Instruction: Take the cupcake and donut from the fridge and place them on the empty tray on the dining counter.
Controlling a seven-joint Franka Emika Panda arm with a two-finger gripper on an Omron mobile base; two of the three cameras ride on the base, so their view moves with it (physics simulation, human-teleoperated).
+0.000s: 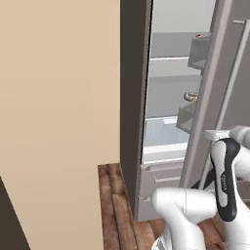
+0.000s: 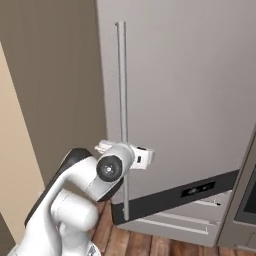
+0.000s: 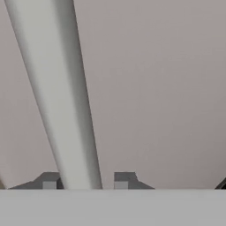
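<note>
A: Current step, as judged: fridge (image 1: 171,97) access; the door stands partly swung out, and the gripper (image 3: 84,181) sits at the long vertical handle (image 3: 57,97), low in the hand view.

B: Gripper state?

A: The two finger tips (image 3: 48,180) flank the handle bar, one at each side; the left tip appears to touch the bar, the right tip stands just apart from it; whether the jaws clamp the bar or have slackened off it, I cannot tell; nothing else lies between them.

B: Location of the task items?

A: In the left base view, the donut (image 1: 190,96) rests on a shelf right of centre, partly hidden by the door edge; the cupcake (image 1: 199,35) sits higher, upper right of the frame, with little more than its red top visible above a door-side bin.

B: Appearance?

A: The donut shows as a small brown ring segment with a pale glaze; the cupcake is too small to describe beyond the red spot; the fridge is grey and steel-like, with pale shelves and drawers below.

B: Requirement for the next move?

A: Probably: widen the door opening if the gap is insufficient; free the handle fully; route the arm round the door edge toward the shelves; approach one item with jaws spread wide enough for it.
</note>
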